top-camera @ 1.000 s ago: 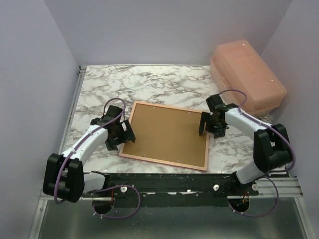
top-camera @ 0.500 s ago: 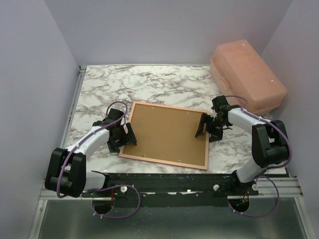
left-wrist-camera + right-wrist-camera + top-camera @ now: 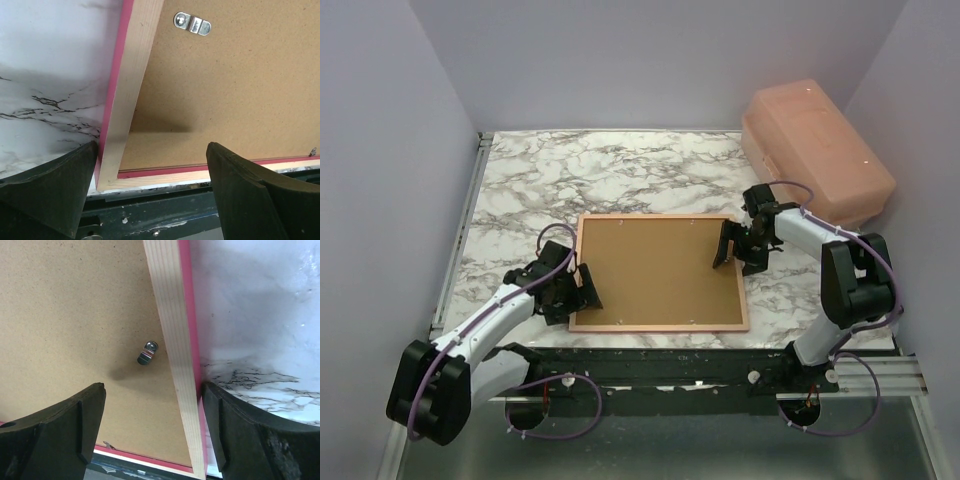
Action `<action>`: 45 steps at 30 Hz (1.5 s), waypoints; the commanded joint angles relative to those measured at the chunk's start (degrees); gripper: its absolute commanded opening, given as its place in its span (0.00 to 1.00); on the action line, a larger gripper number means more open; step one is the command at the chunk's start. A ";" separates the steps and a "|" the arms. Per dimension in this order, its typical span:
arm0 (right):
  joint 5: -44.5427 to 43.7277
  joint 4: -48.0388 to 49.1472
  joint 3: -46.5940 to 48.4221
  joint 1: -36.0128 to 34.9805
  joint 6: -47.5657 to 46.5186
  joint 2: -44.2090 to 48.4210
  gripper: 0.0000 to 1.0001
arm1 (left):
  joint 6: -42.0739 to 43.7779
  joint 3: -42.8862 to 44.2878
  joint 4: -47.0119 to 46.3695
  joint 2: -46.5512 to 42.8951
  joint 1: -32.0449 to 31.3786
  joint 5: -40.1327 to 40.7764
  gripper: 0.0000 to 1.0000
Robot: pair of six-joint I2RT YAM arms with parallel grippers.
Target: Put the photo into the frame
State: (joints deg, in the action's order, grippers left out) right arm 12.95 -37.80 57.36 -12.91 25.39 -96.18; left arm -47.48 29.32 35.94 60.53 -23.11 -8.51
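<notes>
Left arm stretches low and forward, its gripper (image 3: 588, 290) spread wide, straddling the near-left corner of the frame (image 3: 660, 326). Right arm folds inward, its gripper (image 3: 738, 255) also apart across the frame's right edge. One frame lies face down mid-table (image 3: 570, 170), with one brown board (image 3: 655, 270) in its back. One pink box (image 3: 815, 150) sits far right.

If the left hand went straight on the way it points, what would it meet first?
Probably the frame, lying back up: the open left hand points down at its near left corner, one finger outside the rail, the other over the brown backing board. The remaining gap is unclear.
</notes>
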 commanded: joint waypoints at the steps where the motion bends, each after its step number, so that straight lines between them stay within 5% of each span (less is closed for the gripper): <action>1: -1.94 -1.15 0.48 -0.53 0.05 0.30 0.86 | -4.14 -1.52 2.27 -0.38 -1.41 -2.92 0.93; 14: -14.37 -4.40 10.23 -0.54 0.86 -5.39 0.89 | -1.40 3.87 6.04 3.16 -1.41 1.48 0.94; 27: -10.11 -3.37 8.13 -0.54 0.48 -6.31 0.58 | -1.00 3.30 5.41 3.58 -1.48 1.55 0.94; 38: -8.92 -3.70 5.86 -0.53 -0.83 -4.46 0.65 | -0.86 3.55 4.66 4.35 -1.48 1.13 0.94; 45: -9.94 -2.60 5.12 -0.54 0.15 -4.37 0.49 | -0.72 3.59 4.58 4.35 -1.48 1.04 0.94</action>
State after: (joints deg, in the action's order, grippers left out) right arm 4.01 -39.38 63.99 -13.17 25.47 -101.12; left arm -49.04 32.40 40.80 64.75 -24.40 -8.19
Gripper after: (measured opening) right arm 0.551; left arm 0.938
